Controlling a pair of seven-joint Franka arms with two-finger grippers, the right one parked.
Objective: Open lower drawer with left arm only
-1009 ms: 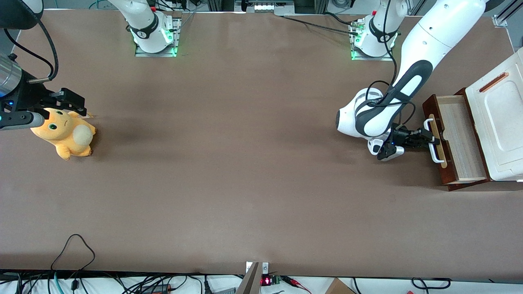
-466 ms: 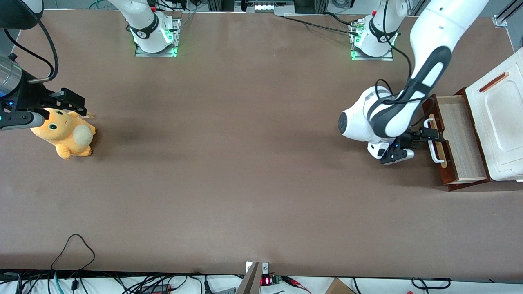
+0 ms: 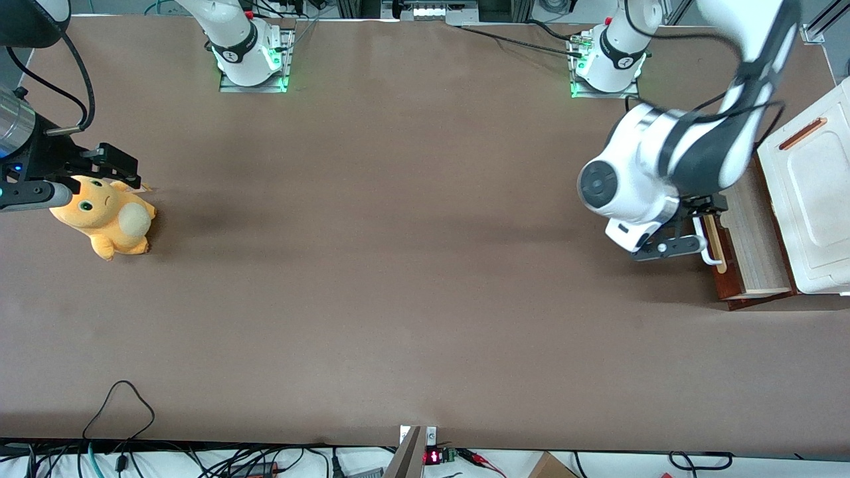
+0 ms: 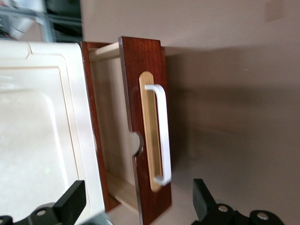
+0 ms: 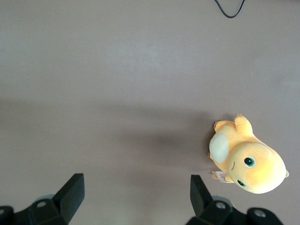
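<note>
Everything here is placed relative to the white loop handle point(image 4: 160, 133) on the drawer's front.

Nearest the front camera, on the plain brown table point(image 3: 398, 299), nothing lies close to the handle.

Next comes the handle itself. It is a slim white loop mounted on a pale wooden strip point(image 4: 149, 131), and its long axis runs along the drawer front, parallel to the face of the cabinet.

The gripper point(image 4: 136, 206) of the left arm point(image 3: 671, 162) hangs just above the handle and apart from it, touching nothing. Its two black fingers point(image 4: 202, 199) are spread wide and hold nothing; the wrist camera looks between them straight onto the handle and the drawer front.

The lower drawer point(image 3: 747, 249) stands at the working arm's end of the table. Its dark reddish-brown front is pulled clear of the cabinet, and the pale wood inside is exposed, so by judgement the opening is largely done.

Just beside the drawer, farther toward the table's end, is the cabinet's white moulded top panel point(image 3: 813, 192).

Well apart, at the parked arm's end of the table, lies an orange plush toy point(image 3: 106, 216).

Any further pull would run square to the handle's long axis, away from the cabinet.
</note>
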